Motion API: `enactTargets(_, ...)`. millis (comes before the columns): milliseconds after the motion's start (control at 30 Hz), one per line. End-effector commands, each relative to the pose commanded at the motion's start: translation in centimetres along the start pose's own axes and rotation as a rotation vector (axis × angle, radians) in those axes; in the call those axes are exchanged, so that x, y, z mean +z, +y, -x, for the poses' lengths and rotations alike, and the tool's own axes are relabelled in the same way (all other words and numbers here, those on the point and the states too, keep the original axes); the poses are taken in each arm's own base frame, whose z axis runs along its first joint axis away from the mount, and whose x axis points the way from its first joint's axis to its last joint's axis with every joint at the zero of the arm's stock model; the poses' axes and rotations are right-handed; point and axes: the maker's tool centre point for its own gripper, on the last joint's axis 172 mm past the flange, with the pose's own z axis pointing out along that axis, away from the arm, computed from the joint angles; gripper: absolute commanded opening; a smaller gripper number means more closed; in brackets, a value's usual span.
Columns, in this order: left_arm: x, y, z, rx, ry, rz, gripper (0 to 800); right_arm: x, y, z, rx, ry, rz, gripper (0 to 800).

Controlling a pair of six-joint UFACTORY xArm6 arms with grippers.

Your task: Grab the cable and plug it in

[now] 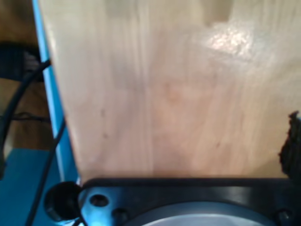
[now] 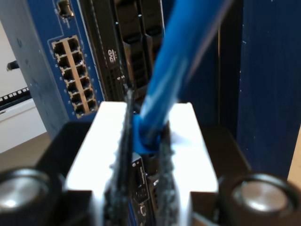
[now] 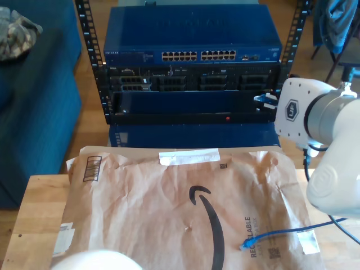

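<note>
The bright blue cable (image 2: 181,56) runs out from between the dark pads (image 2: 121,146) of my second gripper (image 2: 143,125), which is shut on it. Ahead of it stands the blue switch with its block of ports (image 2: 75,75). In the exterior view this gripper (image 3: 264,101) is at the right end of the rack, level with the black server, with a bit of blue at its tip. The cable's loose end, a blue-booted plug (image 3: 247,244), lies on the brown paper (image 3: 169,208). My first gripper's black base (image 1: 188,197) hovers over bare wood (image 1: 164,94); its fingers are not clearly shown.
The blue switch (image 3: 191,39) tops the rack, its port row (image 3: 197,55) facing the table, with a black server (image 3: 191,81) beneath. A white arm (image 3: 320,129) fills the exterior view's right. Black cables (image 1: 19,94) hang beside the table's blue edge (image 1: 51,94). A pale blur (image 3: 90,261) sits bottom left.
</note>
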Motion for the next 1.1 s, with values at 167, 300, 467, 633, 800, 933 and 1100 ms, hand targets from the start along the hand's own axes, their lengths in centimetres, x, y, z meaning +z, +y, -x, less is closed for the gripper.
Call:
enactTargets(167,2.3,0.1,1.8,-0.016,-0.103,0.023,800,0.2,1.1,-0.3,-0.003,0.005,0.016,1)
enactTargets(300,2.6,0.1,2.1,-0.044,-0.12,0.041,800,0.4,2.6,-0.9,-0.002,0.015,0.038,1)
enactTargets(467,2.6,0.3,2.1,-0.05,-0.121,0.05,800,0.4,1.2,-1.3,-0.002,0.032,-0.017,0)
enactTargets(633,2.6,0.3,2.1,-0.05,-0.121,0.05,800,0.3,0.2,0.5,-0.021,0.007,-0.055,0)
enactTargets(800,2.6,0.3,2.1,-0.05,-0.121,0.05,800,0.2,-1.0,0.6,-0.045,0.022,-0.137,0)
enactTargets(933,2.6,0.3,2.1,-0.05,-0.121,0.05,800,-0.2,-2.1,0.2,-0.044,0.036,-0.182,0)
enactTargets(1100,2.6,0.3,2.1,-0.05,-0.121,0.05,800,-0.1,-1.3,-0.7,-0.056,0.06,-0.198,0)
